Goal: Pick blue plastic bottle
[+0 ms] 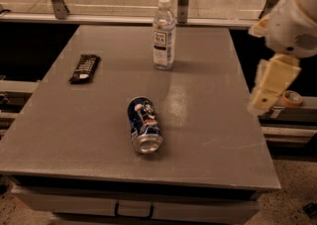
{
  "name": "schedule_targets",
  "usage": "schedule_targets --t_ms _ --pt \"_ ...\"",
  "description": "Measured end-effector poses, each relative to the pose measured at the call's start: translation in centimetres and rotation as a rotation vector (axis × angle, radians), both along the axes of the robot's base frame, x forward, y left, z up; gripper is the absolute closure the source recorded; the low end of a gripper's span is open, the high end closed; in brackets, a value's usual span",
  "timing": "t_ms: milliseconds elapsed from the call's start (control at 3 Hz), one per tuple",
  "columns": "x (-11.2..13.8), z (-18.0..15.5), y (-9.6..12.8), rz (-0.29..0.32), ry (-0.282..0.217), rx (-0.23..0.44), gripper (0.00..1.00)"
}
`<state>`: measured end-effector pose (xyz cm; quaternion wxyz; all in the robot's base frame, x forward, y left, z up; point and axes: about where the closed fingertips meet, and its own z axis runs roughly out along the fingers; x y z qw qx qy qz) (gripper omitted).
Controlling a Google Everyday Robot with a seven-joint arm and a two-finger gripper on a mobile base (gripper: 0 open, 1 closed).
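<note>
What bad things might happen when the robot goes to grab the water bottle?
1. The blue plastic bottle is tall and stands upright near the far edge of the table. A bump from the pincer, which is over by the table's right edge, might topple it.
2. The blue can lies on its side in the middle of the table. A low swing of the arm could set it rolling.

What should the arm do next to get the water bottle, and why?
Probably swing the gripper left, toward the blue plastic bottle. The gripper hangs past the right edge of the table, well apart from the bottle, which stands upright near the far edge. The soda can lies on its side nearer the front, out of that path.
</note>
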<state>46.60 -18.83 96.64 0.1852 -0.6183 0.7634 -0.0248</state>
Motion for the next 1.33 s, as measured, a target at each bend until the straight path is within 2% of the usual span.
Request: schedule_targets --t_ms 333,667,1000,1333 --pt "5.0 -1.2 5.4 0.076 -0.063 0.062 0.0" --pt "10.6 -2.2 10.2 0.098 -0.161 0.099 0.0" --pt "15.1 -2.5 12.0 0.05 -0.239 0.127 0.0" --pt "18.2 -2.8 12.8 -0.011 -0.288 0.171 0.0"
